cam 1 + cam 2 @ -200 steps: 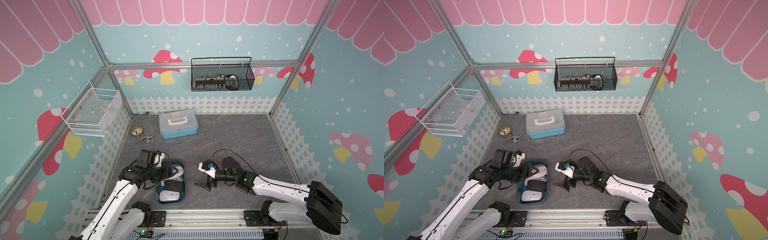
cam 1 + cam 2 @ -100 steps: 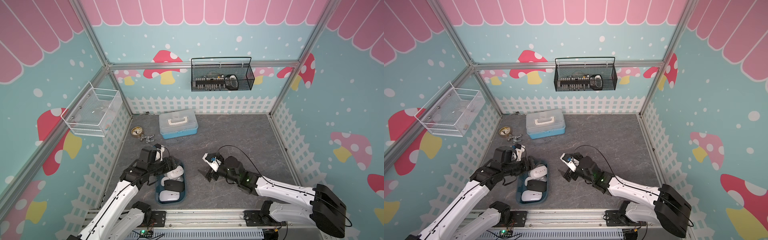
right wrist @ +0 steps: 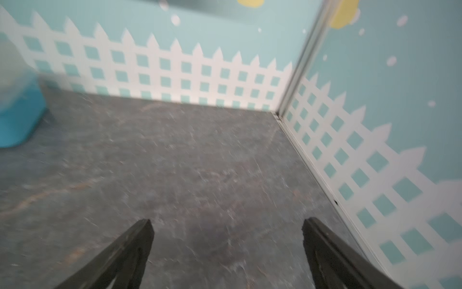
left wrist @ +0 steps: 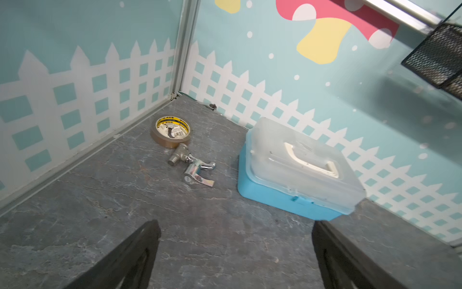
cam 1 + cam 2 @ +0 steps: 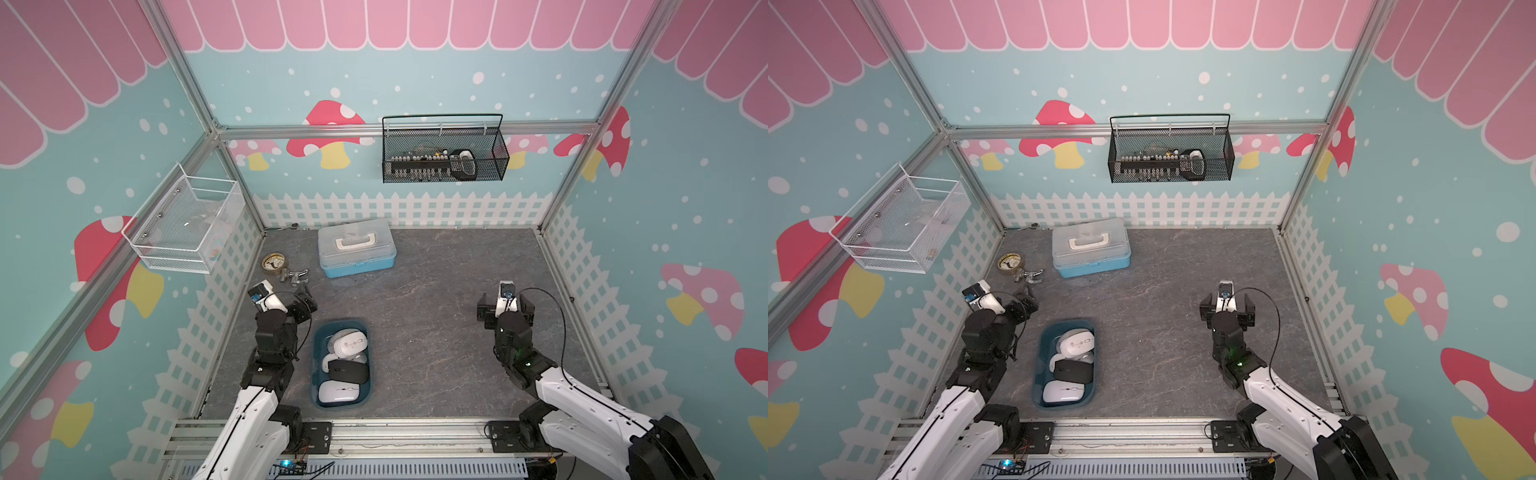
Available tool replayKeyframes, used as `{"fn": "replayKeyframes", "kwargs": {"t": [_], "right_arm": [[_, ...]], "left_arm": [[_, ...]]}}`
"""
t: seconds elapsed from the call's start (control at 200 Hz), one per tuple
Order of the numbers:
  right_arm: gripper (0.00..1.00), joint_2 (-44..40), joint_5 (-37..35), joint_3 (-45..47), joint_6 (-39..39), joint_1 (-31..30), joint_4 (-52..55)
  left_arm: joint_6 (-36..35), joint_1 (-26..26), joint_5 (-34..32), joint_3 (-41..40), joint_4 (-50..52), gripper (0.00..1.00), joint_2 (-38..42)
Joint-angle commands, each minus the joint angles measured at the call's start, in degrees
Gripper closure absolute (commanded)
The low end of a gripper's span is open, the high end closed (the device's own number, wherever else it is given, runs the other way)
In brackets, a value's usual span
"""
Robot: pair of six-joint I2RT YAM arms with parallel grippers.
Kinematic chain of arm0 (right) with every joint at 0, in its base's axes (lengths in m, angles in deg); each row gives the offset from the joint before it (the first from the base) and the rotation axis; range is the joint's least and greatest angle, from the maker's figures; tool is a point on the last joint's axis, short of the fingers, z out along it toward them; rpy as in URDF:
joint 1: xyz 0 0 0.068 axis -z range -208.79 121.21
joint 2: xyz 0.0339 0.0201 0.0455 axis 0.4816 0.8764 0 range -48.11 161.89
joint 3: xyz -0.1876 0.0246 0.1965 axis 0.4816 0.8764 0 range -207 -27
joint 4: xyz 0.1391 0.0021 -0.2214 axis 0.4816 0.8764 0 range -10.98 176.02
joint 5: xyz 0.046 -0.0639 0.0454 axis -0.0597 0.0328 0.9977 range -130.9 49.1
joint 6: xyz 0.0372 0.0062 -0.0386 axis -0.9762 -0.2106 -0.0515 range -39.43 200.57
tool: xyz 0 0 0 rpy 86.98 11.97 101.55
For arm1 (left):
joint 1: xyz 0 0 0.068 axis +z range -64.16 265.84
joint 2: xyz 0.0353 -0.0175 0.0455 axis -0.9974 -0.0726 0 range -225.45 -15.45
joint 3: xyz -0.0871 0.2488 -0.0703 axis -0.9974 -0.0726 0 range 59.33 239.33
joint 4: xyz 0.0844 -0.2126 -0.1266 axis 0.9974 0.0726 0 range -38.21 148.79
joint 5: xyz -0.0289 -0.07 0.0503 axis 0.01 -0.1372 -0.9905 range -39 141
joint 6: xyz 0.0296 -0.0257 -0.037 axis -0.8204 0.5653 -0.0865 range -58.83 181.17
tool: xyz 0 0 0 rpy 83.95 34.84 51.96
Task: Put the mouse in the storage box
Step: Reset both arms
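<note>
The dark teal storage box [image 5: 316,365] [image 5: 1037,370] sits on the grey floor near the front, left of centre. Several mice lie in it: a white-grey mouse [image 5: 349,342] at its far end, a black mouse [image 5: 348,371] in the middle and a white mouse [image 5: 338,392] nearest the front. My left gripper [image 5: 305,303] [image 4: 235,225] hangs open and empty just behind and left of the box, pointing at the back left corner. My right gripper [image 5: 504,308] [image 3: 227,224] is open and empty over bare floor, well to the right of the box.
A light-blue case [image 5: 356,248] with a white handle stands at the back. A tape roll [image 5: 274,262] and a metal tap fitting [image 5: 296,275] lie near the left wall. A black wire basket [image 5: 444,158] hangs on the back wall, a white wire basket [image 5: 187,224] on the left wall.
My left gripper let go of the white-grey mouse into the box, opened wide and drew back to the left. The right arm swung away to the right, still open.
</note>
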State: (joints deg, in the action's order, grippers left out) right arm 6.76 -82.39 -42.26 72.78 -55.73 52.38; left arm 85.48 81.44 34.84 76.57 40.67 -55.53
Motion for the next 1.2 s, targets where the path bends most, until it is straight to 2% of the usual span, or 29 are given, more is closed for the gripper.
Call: {"fn": "replayKeyframes", "kwargs": {"t": [0.0,0.095,0.16,0.22,0.27,0.325,0.37,0.4,0.47,0.51,0.605,0.64,0.665,0.716,0.766,0.796,0.831,0.876,0.906,0.931,0.986,1.041,1.091,1.151,1.196], "right_arm": [[0.01,2.5,-6.2,2.7,4.4,2.3,-15.6],[0.01,9.3,-5.6,5.4,7.5,5.4,-26.2],[0.01,15.5,-6.5,5.0,4.3,7.5,-28.8],[0.01,19.3,-5.1,3.4,7.8,8.2,-31.6],[0.01,23.1,-2.2,4.1,12.3,8.9,-41.7],[0.01,28.7,-0.9,6.4,15.6,10.0,-58.1],[0.01,32.9,-0.7,5.8,14.8,11.4,-61.2],[0.01,35.5,-0.1,5.7,17.4,12.1,-66.0],[0.01,32.8,2.3,4.9,15.0,12.1,-57.6],[0.01,31.8,6.0,5.8,13.9,13.5,-58.6],[0.01,31.4,12.7,10.1,13.9,15.0,-65.5],[0.01,31.4,15.5,12.1,14.0,15.5,-67.1],[0.01,31.8,17.9,13.0,13.9,16.2,-68.4],[0.01,33.6,25.1,14.3,11.6,19.6,-69.7],[0.01,37.1,25.0,13.2,12.3,20.5,-74.5],[0.01,34.8,25.4,11.6,11.4,20.6,-68.8],[0.01,31.8,27.9,6.2,8.9,22.2,-53.0],[0.01,33.7,35.7,3.3,7.3,26.3,-50.8],[0.01,32.4,38.5,3.1,5.8,28.0,-48.1],[0.01,31.8,38.4,2.5,5.7,28.1,-45.8],[0.01,33.1,38.5,3.9,6.2,28.0,-51.2],[0.01,31.6,38.5,3.6,6.0,28.0,-47.8],[0.01,32.8,38.9,4.5,6.3,28.0,-51.9],[0.01,31.8,38.8,3.8,6.0,28.0,-48.5],[0.01,32.6,38.9,4.3,6.2,28.0,-51.2]], "left_arm": [[-3.5,0.2,-5.6,-5.7,-15.7,0.01,-1.6],[-6.2,0.2,-6.0,-9.6,-22.8,0.01,-6.5],[-7.3,0.2,-4.1,-11.0,-28.5,0.01,-11.2],[-8.1,0.2,-3.0,-13.1,-37.4,0.01,-16.7],[-10.0,0.3,-0.8,-11.0,-37.4,0.01,-19.6],[-13.2,0.2,-0.2,-11.5,-45.3,0.01,-23.7],[-14.2,0.5,1.7,-11.9,-50.5,0.01,-26.2],[-15.0,0.6,2.7,-12.1,-54.1,0.01,-28.2],[-17.5,0.6,5.9,-10.0,-57.4,0.01,-32.8],[-19.4,0.3,9.0,-9.2,-59.1,0.01,-35.5],[-23.1,-2.0,10.5,-11.8,-77.7,0.01,-47.1],[-26.5,-4.5,6.9,-12.0,-84.1,0.01,-51.0],[-26.6,-5.5,5.2,-11.6,-81.4,0.01,-49.9],[-23.6,-3.1,9.8,-9.4,-69.7,0.01,-46.0],[-23.6,-2.0,10.8,-6.6,-68.8,0.01,-48.6],[-22.3,-0.7,12.3,-5.1,-65.4,0.01,-48.2],[-20.2,1.6,15.8,-3.1,-58.3,0.01,-46.7],[-20.4,2.3,16.7,-4.4,-64.1,0.01,-48.4],[-20.4,1.9,16.2,-3.9,-61.6,0.01,-47.6],[-20.3,1.8,16.2,-3.4,-59.0,0.01,-46.7],[-20.9,1.6,15.7,-4.5,-64.1,0.01,-48.3],[-20.5,1.4,15.6,-3.8,-60.0,0.01,-46.7],[-20.9,1.4,15.4,-4.6,-64.0,0.01,-48.0],[-20.6,1.4,15.7,-3.8,-60.4,0.01,-46.8],[-20.8,1.4,15.4,-4.4,-63.4,0.01,-47.8]]}}
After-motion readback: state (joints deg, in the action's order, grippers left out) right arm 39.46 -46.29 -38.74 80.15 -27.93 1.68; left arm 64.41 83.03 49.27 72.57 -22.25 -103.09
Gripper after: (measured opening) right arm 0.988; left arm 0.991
